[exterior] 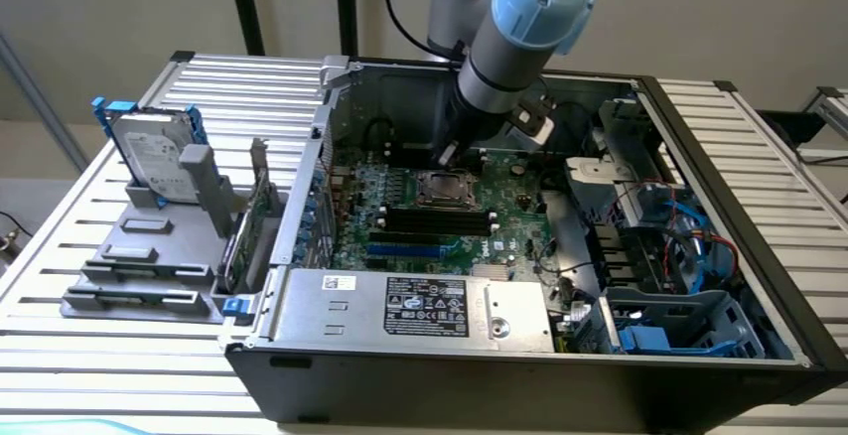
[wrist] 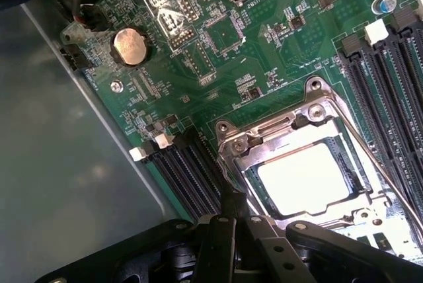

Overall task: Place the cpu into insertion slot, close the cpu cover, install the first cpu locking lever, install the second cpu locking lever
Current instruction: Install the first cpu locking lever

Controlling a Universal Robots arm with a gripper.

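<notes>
green motherboard [wrist: 277, 58]; silvery cpu cover [wrist: 291, 131]; cpu [wrist: 304, 177] pale, perhaps washed out by glare.

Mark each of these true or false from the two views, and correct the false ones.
1. The cpu lies in the insertion slot with the cpu cover closed down around it. True.
2. The end effector carries the cpu above the board. False: it is shut, holds no chip, and sits at the edge of the socket.
3. A round coin battery sits on the green motherboard. True.
4. The computer case stands upright with its side panel on. False: it lies open, with the board facing up.
5. A hard drive stands in a grey holder outside the case, on the exterior view's left. True.
</notes>
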